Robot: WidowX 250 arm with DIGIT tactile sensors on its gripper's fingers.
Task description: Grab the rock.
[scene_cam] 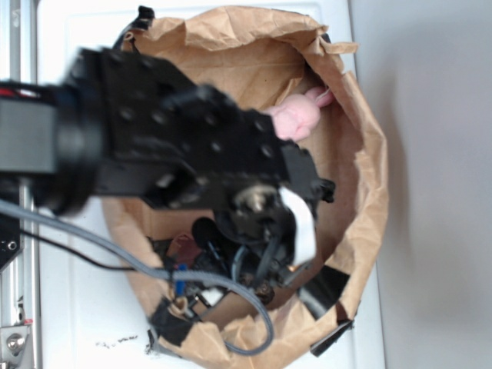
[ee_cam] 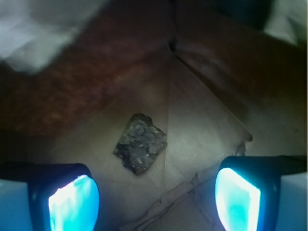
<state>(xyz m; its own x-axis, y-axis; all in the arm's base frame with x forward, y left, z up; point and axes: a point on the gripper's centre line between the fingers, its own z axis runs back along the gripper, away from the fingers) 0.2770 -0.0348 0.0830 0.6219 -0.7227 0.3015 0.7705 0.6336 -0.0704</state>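
The rock (ee_cam: 139, 143) is a small dark grey-brown lumpy stone lying on the creased brown paper floor of the bag. In the wrist view it sits just ahead of my gripper (ee_cam: 156, 202) and between the lines of the two fingers, a little left of centre. The gripper is open, its glowing pads (ee_cam: 74, 204) wide apart and touching nothing. In the exterior view the arm reaches down into the paper bag (scene_cam: 361, 192), with the gripper (scene_cam: 254, 273) low near the bag's front. There the arm hides the rock.
A pink plush toy (scene_cam: 296, 115) lies against the bag's far wall. Black tape patches (scene_cam: 327, 286) hold the bag's front rim. A grey cable (scene_cam: 115, 250) runs from the arm across the rim. The bag's walls rise all around the gripper.
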